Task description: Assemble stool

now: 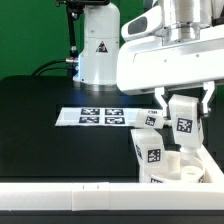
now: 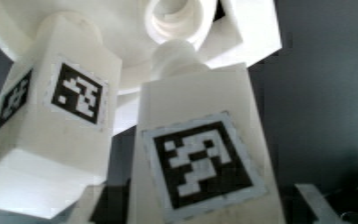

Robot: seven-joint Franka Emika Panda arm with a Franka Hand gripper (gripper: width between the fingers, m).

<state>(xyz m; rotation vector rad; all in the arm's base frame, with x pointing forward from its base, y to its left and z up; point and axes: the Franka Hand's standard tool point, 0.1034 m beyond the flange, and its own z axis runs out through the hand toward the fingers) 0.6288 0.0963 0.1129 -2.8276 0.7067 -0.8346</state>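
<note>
**Exterior view.** A matte black table (image 1: 50,130) fills most of the picture, smooth and free of glare. The arm's glossy white base (image 1: 97,50) stands at the far edge. In front of it lies the marker board (image 1: 100,117), a thin flat white strip carrying two rows of square black-and-white tags. A long white edge bar (image 1: 60,195) with squared edges runs along the near side.

The stool is at the exterior view's right, close to that bar. Its seat (image 1: 178,172) is a rounded, ring-like piece of smooth white plastic lying low on the table. One stubby, blocky part rises from it, and another is held above it. The upright leg (image 1: 184,126) hangs between the gripper's fingers, and the second leg (image 1: 150,150) leans just beside it. Each shows a square tag. The gripper's fingers stand partly apart on either side of the upright leg's top. The pads press on it.

**Wrist view.** This is a close, slightly blurred look along the parts. A front leg (image 2: 194,150) widens towards the camera, flat-faced and sharp-cornered, with a large tag on it. A rear leg (image 2: 55,110) angles beside it with its own tag. Beyond them curves the seat (image 2: 185,25), with soft grey shading on its round walls. The dull grey table (image 2: 327,110) shows behind.
</note>
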